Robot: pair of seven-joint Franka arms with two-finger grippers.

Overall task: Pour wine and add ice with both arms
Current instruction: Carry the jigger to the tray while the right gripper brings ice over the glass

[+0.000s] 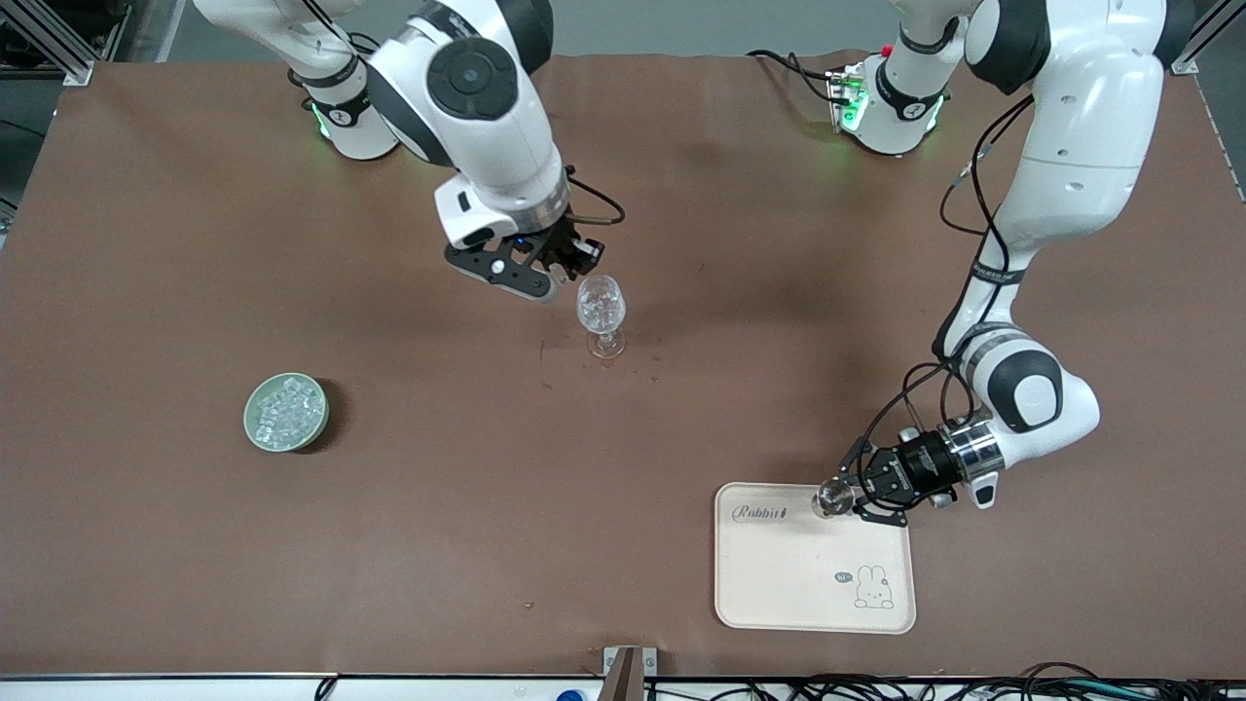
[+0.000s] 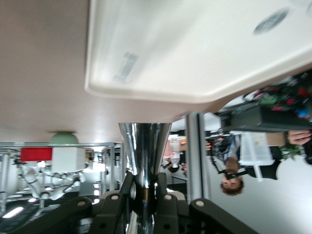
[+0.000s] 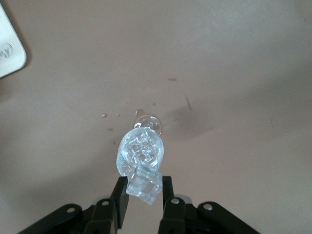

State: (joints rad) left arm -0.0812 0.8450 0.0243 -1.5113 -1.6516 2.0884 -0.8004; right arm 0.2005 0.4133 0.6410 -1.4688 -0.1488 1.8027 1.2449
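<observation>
Ice cube (image 3: 144, 183) being held between the right gripper's (image 1: 568, 265) fingers, near the wine glass (image 1: 602, 310) standing mid-desk and already holding cubes. Left gripper (image 1: 845, 495), fingers closed on a shiny metal jigger (image 2: 144, 151) held upright, is hovering over the cream tray's (image 1: 779, 594) edge. More ice (image 1: 286, 412) is filling the green bowl (image 1: 253, 433).

Clear glassy ice cube (image 3: 144, 185), transparent wine glass (image 1: 601, 310), matt brown table (image 1: 146, 243), smooth cream tray (image 1: 779, 574)
</observation>
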